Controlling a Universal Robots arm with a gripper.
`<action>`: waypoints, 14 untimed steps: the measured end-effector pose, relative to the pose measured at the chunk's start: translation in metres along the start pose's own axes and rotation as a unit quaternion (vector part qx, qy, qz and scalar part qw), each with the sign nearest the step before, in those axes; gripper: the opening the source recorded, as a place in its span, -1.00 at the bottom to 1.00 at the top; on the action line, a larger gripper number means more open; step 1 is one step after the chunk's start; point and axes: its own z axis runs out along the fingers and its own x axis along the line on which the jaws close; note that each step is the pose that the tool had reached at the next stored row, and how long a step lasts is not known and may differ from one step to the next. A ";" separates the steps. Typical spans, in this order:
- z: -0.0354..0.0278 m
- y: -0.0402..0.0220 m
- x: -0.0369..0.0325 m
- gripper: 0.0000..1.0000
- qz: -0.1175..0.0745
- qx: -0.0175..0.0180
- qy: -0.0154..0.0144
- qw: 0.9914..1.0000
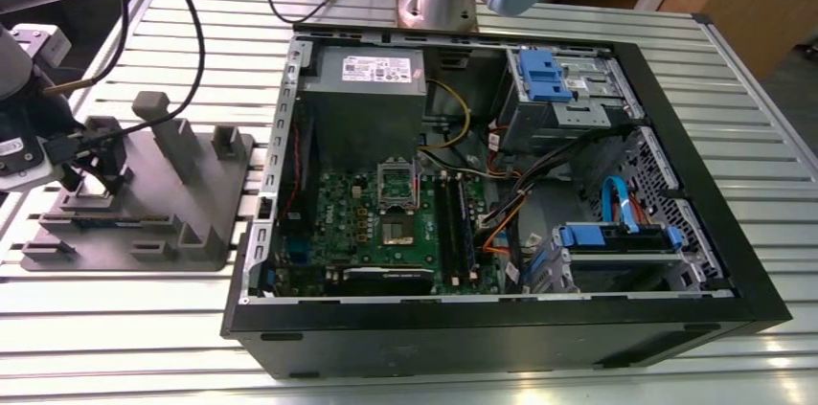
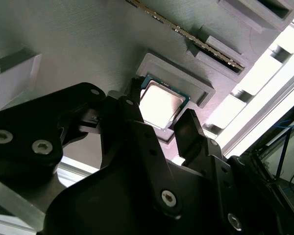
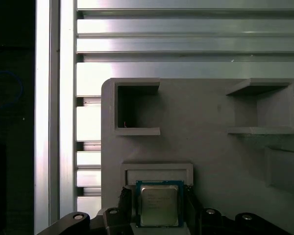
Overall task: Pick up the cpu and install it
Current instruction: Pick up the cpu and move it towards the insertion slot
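Where I am working: middle left of the exterior view, at the grey fixture on the counter.
cpu: flat in the fixture's recess, lower middle of the first wrist view.
fingers: spread apart, one on each side of the cpu.

Open computer case, grey fixture

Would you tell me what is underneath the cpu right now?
The cpu lies flat in a raised square pocket of the grey fixture, which stands on the slatted metal table. The pocket's floor directly beneath the chip is covered by it.
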 end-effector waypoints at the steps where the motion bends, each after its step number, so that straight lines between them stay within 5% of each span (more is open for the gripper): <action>1: -0.0001 0.0000 0.0000 0.09 0.000 0.000 0.000 1.000; 14: -0.0004 0.0000 0.0000 -0.06 0.000 0.000 0.000 1.000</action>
